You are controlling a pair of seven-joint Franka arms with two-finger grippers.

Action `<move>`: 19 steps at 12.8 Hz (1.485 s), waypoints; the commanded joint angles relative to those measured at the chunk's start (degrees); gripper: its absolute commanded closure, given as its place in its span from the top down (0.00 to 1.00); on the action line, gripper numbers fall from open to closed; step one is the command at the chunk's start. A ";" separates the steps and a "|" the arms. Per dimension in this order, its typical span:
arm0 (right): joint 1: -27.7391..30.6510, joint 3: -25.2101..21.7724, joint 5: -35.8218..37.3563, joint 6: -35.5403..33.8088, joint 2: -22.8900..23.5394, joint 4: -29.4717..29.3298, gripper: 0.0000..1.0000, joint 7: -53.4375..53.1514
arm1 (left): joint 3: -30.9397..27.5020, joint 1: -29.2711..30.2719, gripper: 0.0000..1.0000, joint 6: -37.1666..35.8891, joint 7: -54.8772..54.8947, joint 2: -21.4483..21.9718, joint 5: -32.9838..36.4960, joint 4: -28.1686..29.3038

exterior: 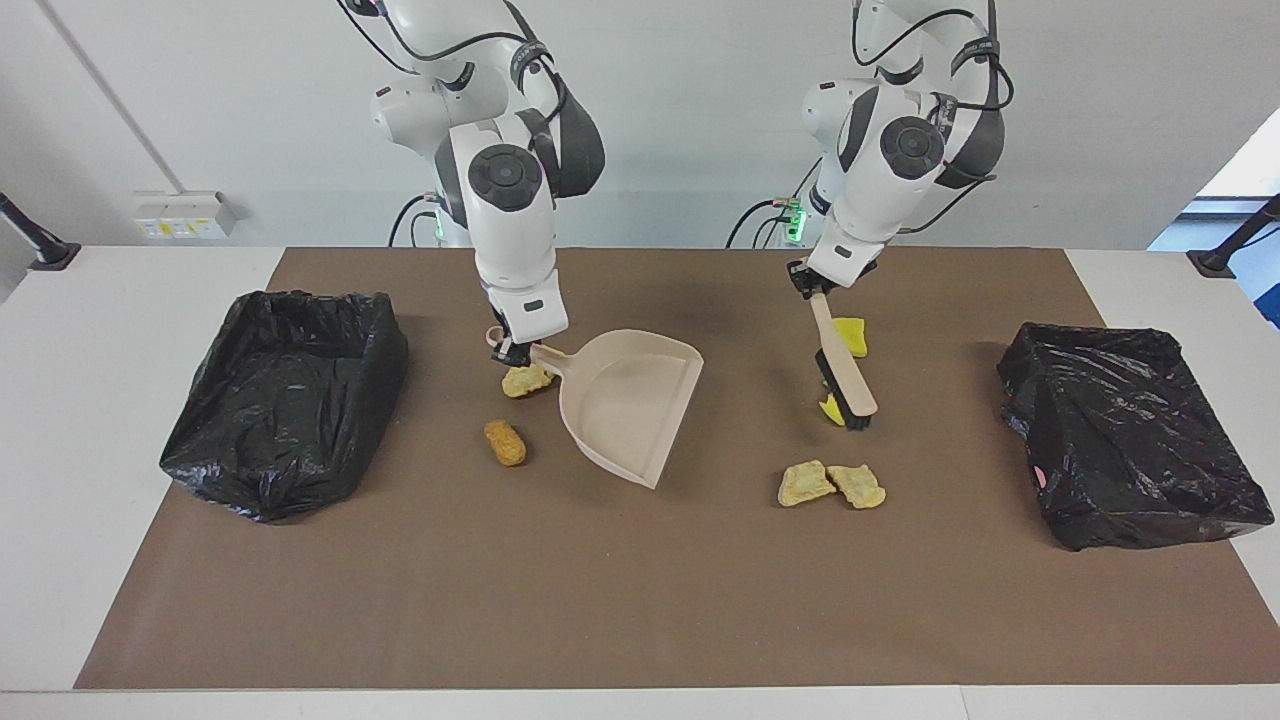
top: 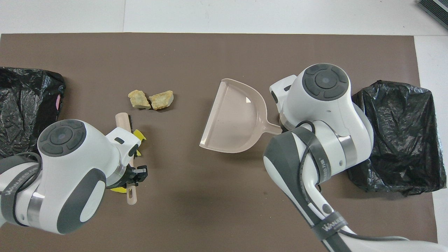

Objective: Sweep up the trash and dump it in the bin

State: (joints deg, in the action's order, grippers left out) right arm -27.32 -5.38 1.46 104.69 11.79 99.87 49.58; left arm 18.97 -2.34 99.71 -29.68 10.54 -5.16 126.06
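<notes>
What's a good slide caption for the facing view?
Left gripper holds the brush by yellow scraps; right gripper angles the empty dustpan toward two tan scraps.

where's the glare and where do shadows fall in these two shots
Overhead view: a small bright glint sits on the dustpan floor, and the black bin liner shows crinkly highlights. Facing view: soft shadows lie on the brown mat beneath the dustpan and the brush; the liners shine in patches.

glossy white arms (exterior: 510, 215), dark grey joint caps, black cables, green lights
</notes>
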 commanded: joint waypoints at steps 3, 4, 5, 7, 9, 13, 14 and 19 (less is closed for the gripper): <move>-5.36 0.37 0.91 3.85 3.49 1.12 0.00 -3.58 | 0.19 2.42 0.00 -2.41 -8.71 11.41 3.14 12.51; -6.85 0.37 0.83 3.68 4.54 1.12 0.00 -7.70 | 0.19 2.51 0.00 -2.15 -11.94 14.22 3.14 15.50; -8.43 0.37 0.82 3.42 5.51 1.21 0.00 -11.31 | 0.19 2.52 0.00 -2.24 -14.59 16.34 3.14 17.88; -10.63 0.37 0.82 2.19 6.66 2.52 0.00 -17.30 | 0.10 2.52 0.00 -2.94 -19.15 17.93 3.14 20.44; -11.26 0.28 0.91 1.39 6.14 4.01 0.00 -18.64 | 0.54 1.29 0.00 -2.77 -27.23 17.68 3.05 22.63; -11.26 0.54 0.91 2.18 6.14 4.02 0.00 -19.70 | 0.63 -1.34 0.00 0.82 -31.05 15.57 -3.19 23.35; -11.26 0.54 0.91 2.10 6.14 4.02 0.00 -19.70 | 0.63 -2.66 0.00 4.49 -30.87 13.56 -4.15 23.18; -12.48 0.81 0.91 1.04 5.96 3.93 0.00 -24.61 | 0.63 -2.67 0.00 14.71 -27.28 0.56 -5.39 15.81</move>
State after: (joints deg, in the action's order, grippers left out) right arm -38.91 -4.82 1.55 106.70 19.08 102.44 27.96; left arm 20.19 -4.43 112.61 -58.35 16.91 -10.29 146.53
